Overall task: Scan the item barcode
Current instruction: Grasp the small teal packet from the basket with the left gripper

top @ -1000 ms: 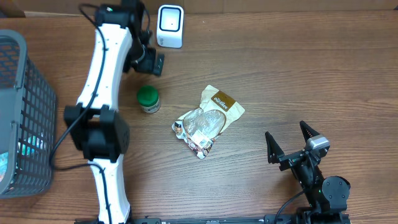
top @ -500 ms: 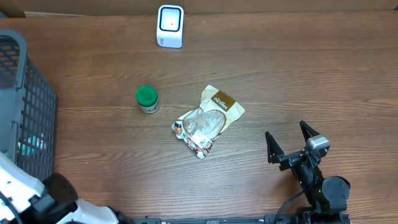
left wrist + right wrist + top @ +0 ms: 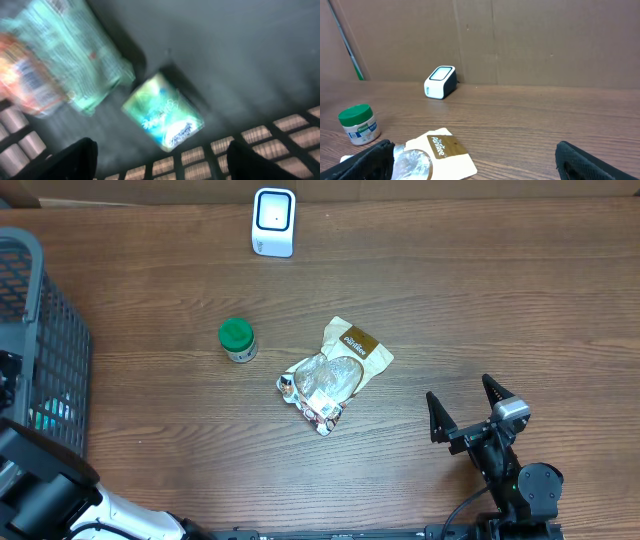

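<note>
Presently, left gripper (image 3: 165,161): closing over small green carton (image 3: 162,117) in grey mesh basket (image 3: 65,350).
Right gripper (image 3: 462,395): held spread.

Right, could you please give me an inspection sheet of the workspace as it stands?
surface: wooden table.
job's things: white scanner at the far edge; green-lidded jar upright; snack bag lying flat beside it, apart; basket at the left holding a green packet and a smaller green pack.
clutter: nothing seen.
grippers: left gripper closing, empty, over the basket's contents; right gripper open, empty.
cables: black cable by the right arm's base.
surroundings: cardboard wall behind the table.
</note>
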